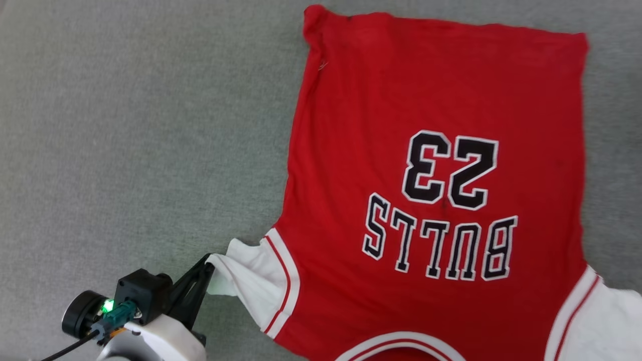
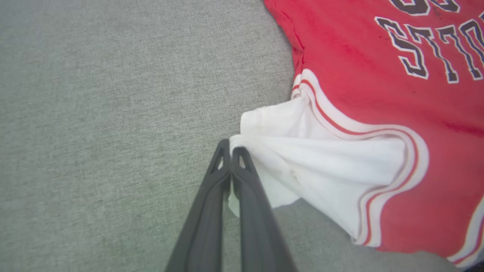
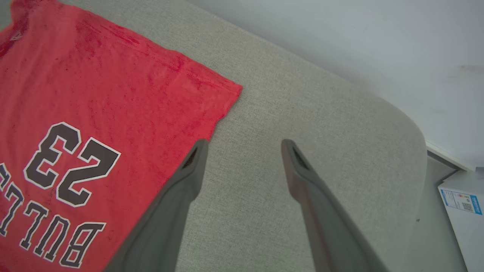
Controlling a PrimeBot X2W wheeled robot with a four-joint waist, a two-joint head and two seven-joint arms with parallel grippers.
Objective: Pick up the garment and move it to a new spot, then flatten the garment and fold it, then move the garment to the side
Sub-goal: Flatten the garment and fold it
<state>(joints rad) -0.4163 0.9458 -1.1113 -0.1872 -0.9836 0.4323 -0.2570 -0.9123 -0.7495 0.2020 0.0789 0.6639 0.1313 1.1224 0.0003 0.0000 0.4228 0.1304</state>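
The shirt [image 1: 436,100] lay print-up on grey upholstery [image 1: 125,125]. The left gripper [image 2: 230,147] pinched its white sleeve [image 2: 321,162] hem; the right gripper [image 3: 245,145] hung wide. Soft, limp cloth, likely best held at hems.

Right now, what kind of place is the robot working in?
Probably an indoor room, maybe a home or a lab. A red shirt lies on a grey fabric surface, like a couch or padded table, with a pale wall behind and a box beside it.
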